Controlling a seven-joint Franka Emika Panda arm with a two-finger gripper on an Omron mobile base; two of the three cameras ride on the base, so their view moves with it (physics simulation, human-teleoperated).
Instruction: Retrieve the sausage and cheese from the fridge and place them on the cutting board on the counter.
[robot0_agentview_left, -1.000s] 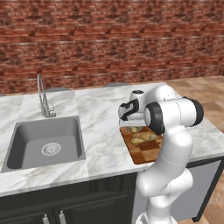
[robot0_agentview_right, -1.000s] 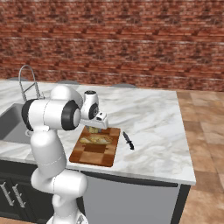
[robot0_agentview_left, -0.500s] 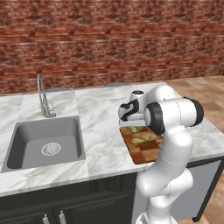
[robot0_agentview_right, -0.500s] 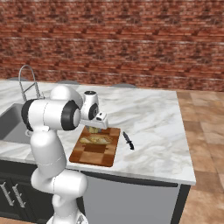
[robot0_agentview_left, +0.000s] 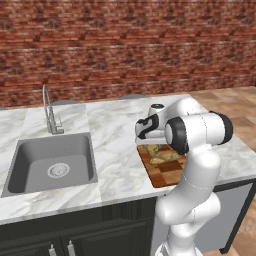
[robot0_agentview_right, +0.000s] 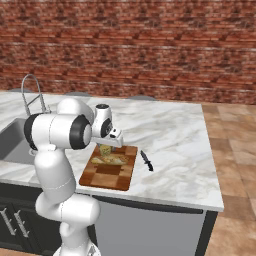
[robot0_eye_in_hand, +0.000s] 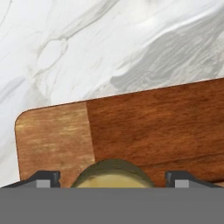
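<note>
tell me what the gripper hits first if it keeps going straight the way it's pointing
Most likely the yellowish cheese, which sits between the open fingertips of the gripper in the hand view. Just beyond it lies the cutting board on the counter. How far the cheese is from the fingertips is unclear.

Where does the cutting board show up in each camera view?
Left base view: cutting board lower right of centre, partly behind the arm.
Right base view: cutting board centre-left, beside the knife.
Hand view: cutting board across the lower half.
Shared landmark: the marble counter.
</note>
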